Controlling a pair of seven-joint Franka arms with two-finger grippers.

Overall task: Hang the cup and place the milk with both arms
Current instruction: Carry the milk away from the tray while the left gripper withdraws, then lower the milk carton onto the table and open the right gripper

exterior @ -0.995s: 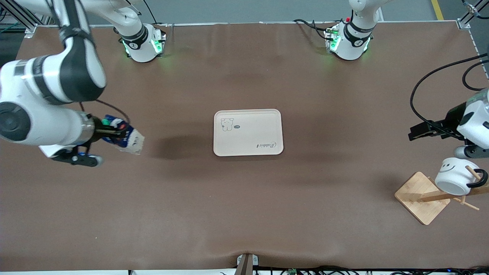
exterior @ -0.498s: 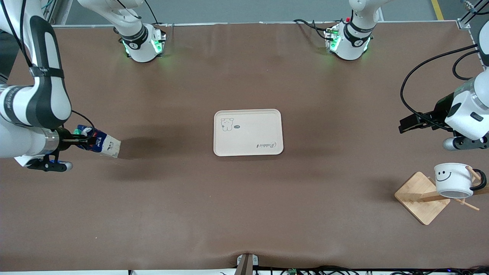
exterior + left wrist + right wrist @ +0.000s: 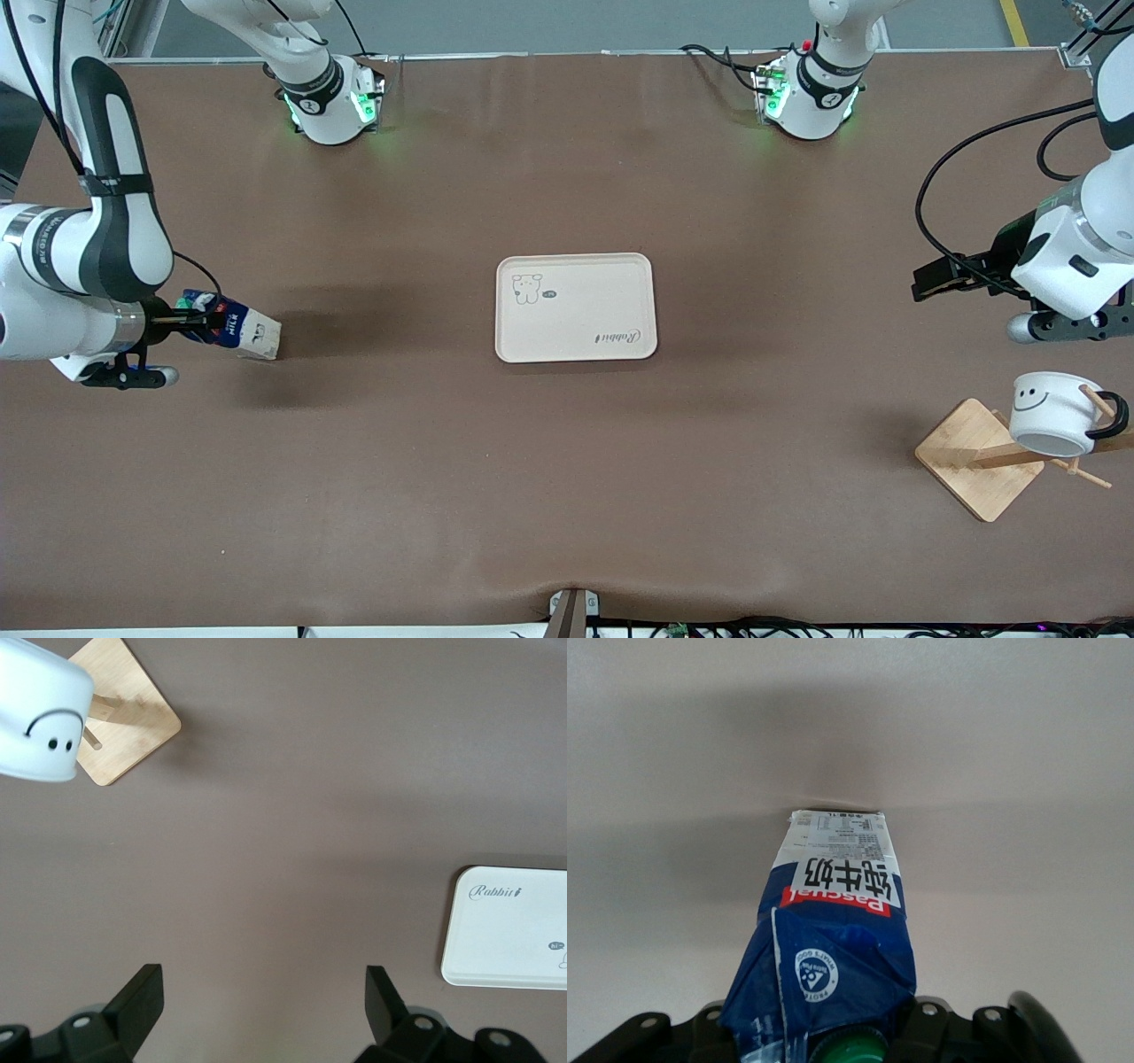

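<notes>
Milk, in a small dark-blue and white gable-top carton [image 3: 235, 326] with a green cap, is clamped at its top end between the closed jaws of the right gripper [image 3: 197, 322], tilted with its base low over the brown table [image 3: 567, 496] toward the right arm's end. In the right wrist view the carton [image 3: 833, 939] points away from the fingers, label up. Mid-table lies a cream rectangular tray [image 3: 576, 307] printed with a bear and "Rabbit"; nothing is in it. Toward the left arm's end a small white mug with a smiley face and black loop handle [image 3: 1056, 413] hangs by its handle on a peg of a wooden cup stand [image 3: 974, 456]. Above it the left gripper [image 3: 928, 285] hovers over bare table, jaws spread wide and holding nothing
</notes>
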